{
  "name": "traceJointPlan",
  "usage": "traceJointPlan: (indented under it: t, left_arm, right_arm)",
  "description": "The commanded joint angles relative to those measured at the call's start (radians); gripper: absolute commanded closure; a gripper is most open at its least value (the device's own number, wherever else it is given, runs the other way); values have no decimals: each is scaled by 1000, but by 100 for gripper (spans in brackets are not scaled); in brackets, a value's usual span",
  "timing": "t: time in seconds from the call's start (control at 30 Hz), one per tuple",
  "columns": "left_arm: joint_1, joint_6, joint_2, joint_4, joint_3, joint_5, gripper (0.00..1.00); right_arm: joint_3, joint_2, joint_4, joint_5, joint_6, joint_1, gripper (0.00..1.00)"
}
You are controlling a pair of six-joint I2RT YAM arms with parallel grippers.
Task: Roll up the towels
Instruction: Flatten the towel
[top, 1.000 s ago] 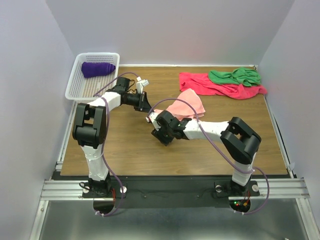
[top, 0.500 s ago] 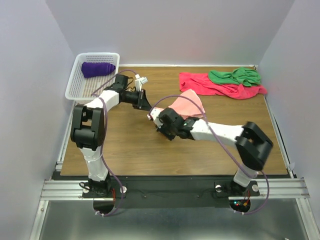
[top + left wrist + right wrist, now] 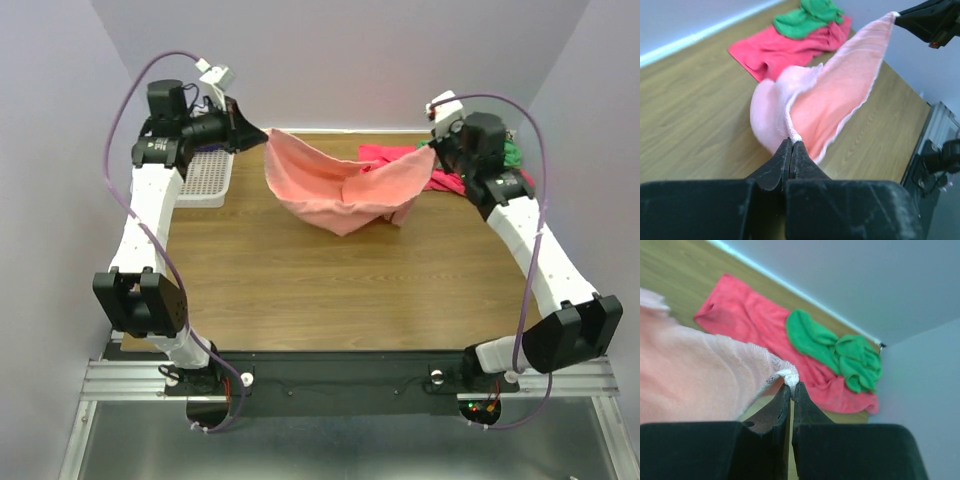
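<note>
The salmon-pink towel [image 3: 340,185] hangs stretched in the air above the table, sagging in the middle. My left gripper [image 3: 262,133] is shut on its left corner. My right gripper [image 3: 437,150] is shut on its right corner. The towel also shows in the left wrist view [image 3: 835,105] and in the right wrist view [image 3: 695,375], pinched at the fingertips. The crimson towel [image 3: 395,158] lies crumpled at the back right, with the green towel [image 3: 835,352] on top of it. The purple towel is hidden behind my left arm.
A white mesh basket [image 3: 205,175] stands at the back left, mostly covered by my left arm. The walls close in on the left, back and right. The brown wooden table [image 3: 330,290] spreads below the hanging towel.
Both grippers have risen from low at the table's middle and spread apart, left to the back left, right to the back right, lifting the salmon-pink towel and stretching it between them.
</note>
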Motion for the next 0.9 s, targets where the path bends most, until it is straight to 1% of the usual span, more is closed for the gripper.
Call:
traceJointPlan:
  t: [0.0,0.03,0.13,0.3,0.33,0.43,0.5,0.57,0.6,0.67,0.7,0.73,0.77,0.8,0.83,0.87]
  left_arm:
    - [70,-71,-15,-3,74,-46,100]
    - [93,-82,-2,10,102,-43,100]
    - [125,-130,40,23,172,-24,100]
    - [136,-188,78,76,240,-36,100]
    - [139,-223,92,108,255,-35,100]
    - [139,-266,122,183,294,-35,100]
    - [139,-291,147,204,339,3,100]
    - [142,-289,144,206,344,26,100]
    - [147,-288,135,208,331,64,100]
    - [157,-263,83,192,257,108,100]
    - [170,-200,57,147,225,118,100]
    - [173,-169,-1,127,135,120,100]
    - [176,-135,-31,99,86,121,100]
    - [176,-77,-57,55,41,118,100]
    - [176,29,-102,-38,-2,99,100]
    - [177,75,-123,-74,-100,89,100]
  right_arm:
    - [124,-4,9,-73,-98,-133,99]
    - [169,23,9,-97,-101,-180,99]
    - [261,77,11,-116,-118,-248,99]
    - [384,131,11,-129,-119,-315,99]
    - [417,143,11,-128,-121,-329,99]
    - [459,163,9,-128,-122,-351,99]
    - [485,178,11,-163,-127,-366,100]
    - [488,181,9,-174,-124,-387,99]
    - [455,158,9,-186,-139,-394,99]
    - [399,123,11,-212,-160,-407,99]
    - [329,76,9,-221,-183,-409,99]
    - [287,50,9,-238,-197,-421,99]
    - [242,19,9,-260,-219,-424,99]
    - [179,-16,9,-298,-278,-424,99]
    - [67,-50,9,-316,-308,-423,100]
    - [1,-114,9,-342,-363,-423,99]
